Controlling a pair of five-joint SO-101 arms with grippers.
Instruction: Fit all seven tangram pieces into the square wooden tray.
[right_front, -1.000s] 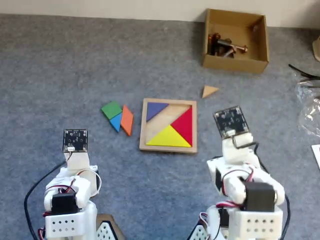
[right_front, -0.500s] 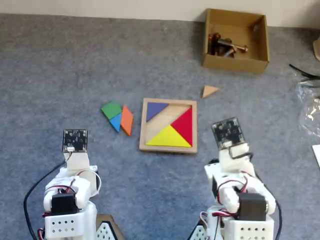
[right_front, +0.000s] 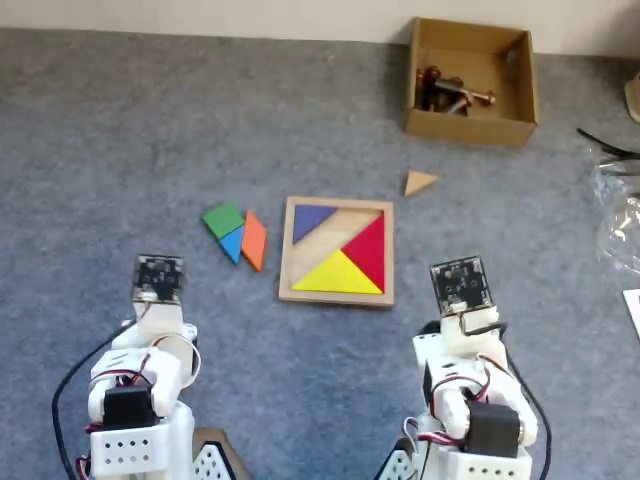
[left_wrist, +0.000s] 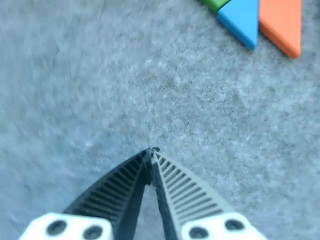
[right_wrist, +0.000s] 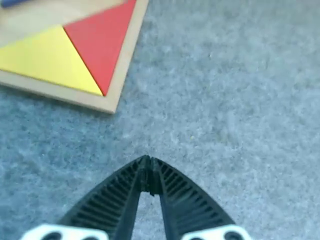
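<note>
Table cover: grey felt (right_front: 150, 120) lay across the whole work area.
Left arm (right_front: 140, 370): stood at the near left. The left gripper (left_wrist: 151, 151) hung over bare felt, nearer than the loose coloured pieces, with its jaws together and nothing between them.
Right arm (right_front: 465, 380): stood at the near right. The right gripper (right_wrist: 149, 160) hung over felt just off the tray's near right corner, its jaws closed and empty.
Cardboard box (right_front: 470, 128): sat at the far right, open-topped, with metal oddments inside.
Square wooden tray (right_front: 336, 298): lay centre, between the arms and farther out, partly filled, with a diagonal strip of bare wood showing.
Yellow triangle (right_front: 338, 272): sat in the tray on its near side.
Red triangle (right_front: 370, 248): sat in the tray on its right side, edge to edge with the yellow.
Purple piece (right_front: 310, 220): sat in the tray's far left corner.
Orange piece (right_front: 255, 240): lay on the felt just left of the tray.
Green piece (right_front: 223, 219): lay left of the orange one, a little farther out.
Blue triangle (right_front: 233, 243): was tucked between green and orange.
Tan triangle (right_front: 419, 182): lay alone on the felt, beyond the tray's far right corner, between tray and box.
</note>
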